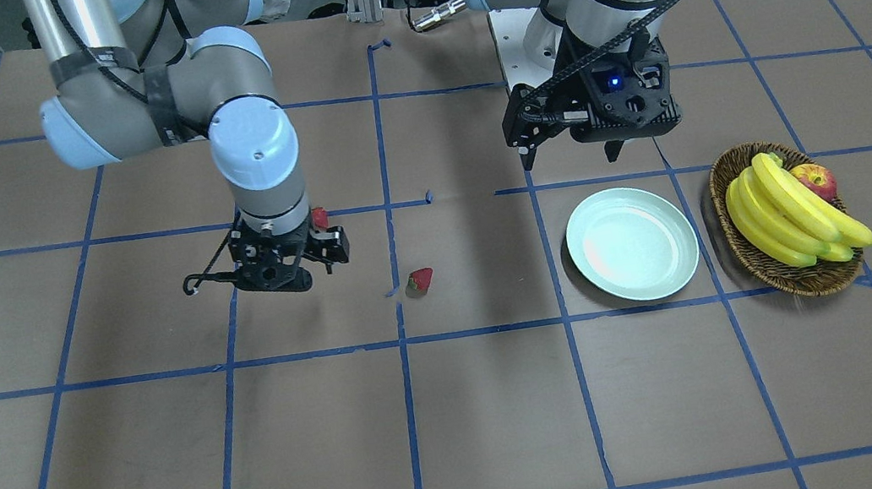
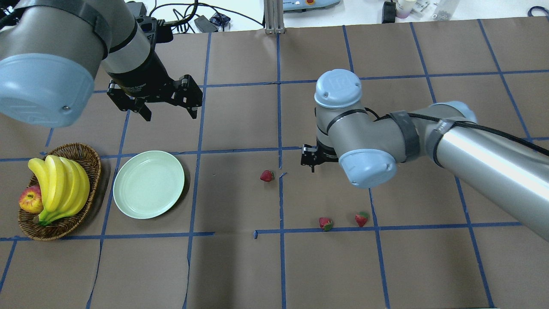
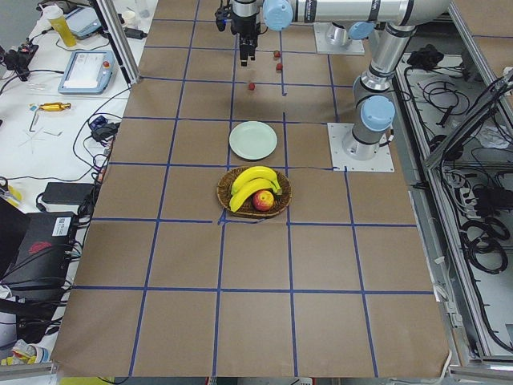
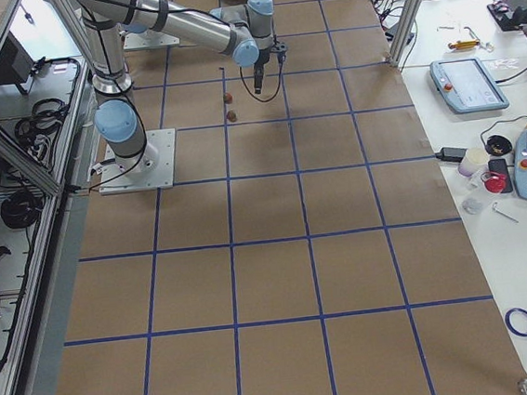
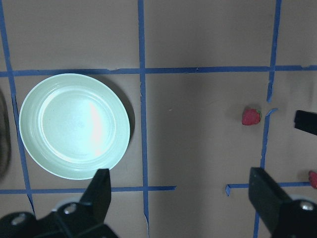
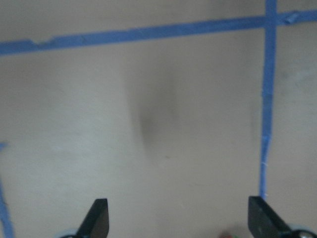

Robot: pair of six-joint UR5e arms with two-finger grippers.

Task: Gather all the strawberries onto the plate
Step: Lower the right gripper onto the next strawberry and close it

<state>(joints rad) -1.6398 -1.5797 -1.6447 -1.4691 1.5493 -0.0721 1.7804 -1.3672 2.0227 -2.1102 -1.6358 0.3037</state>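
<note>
overhead exterior: the plate (image 2: pixel 148 183) lies bare on the counter (image 2: pixel 240 266), well in from every edge and just beside the basket (image 2: pixel 92 159) holding bananas (image 2: pixel 60 184) and an apple (image 2: pixel 31 201). the left claw (image 2: pixel 169 113) hangs over the counter on the plate's far side, jaws wide, holding nothing. the first strawberry (image 2: pixel 266 175) lies by the middle tape line. the second strawberry (image 2: pixel 325 223) and third strawberry (image 2: pixel 361 219) lie close together, nearer the robot's edge of the counter. all three are well apart from the plate. the right claw (image 2: pixel 309 159) shows only partly under its wrist, near the first strawberry.

exterior front-facing: the first strawberry (image 1: pixel 419 283) lies between the right arm and the plate (image 1: pixel 632 244). one of the other two berries peeks out behind the right claw.

exterior left: the plate (image 3: pixel 253 140) sits between the basket and the berries, which are tiny red dots.

left wrist-mounted: the plate (image 5: pixel 74 125) and first strawberry (image 5: pixel 251 116) lie ahead of the spread fingers (image 5: pixel 101 191).

right wrist-mounted: the picture is blurred. the fingers (image 6: pixel 99 218) stand wide apart over bare counter and tape, gripping nothing.
</note>
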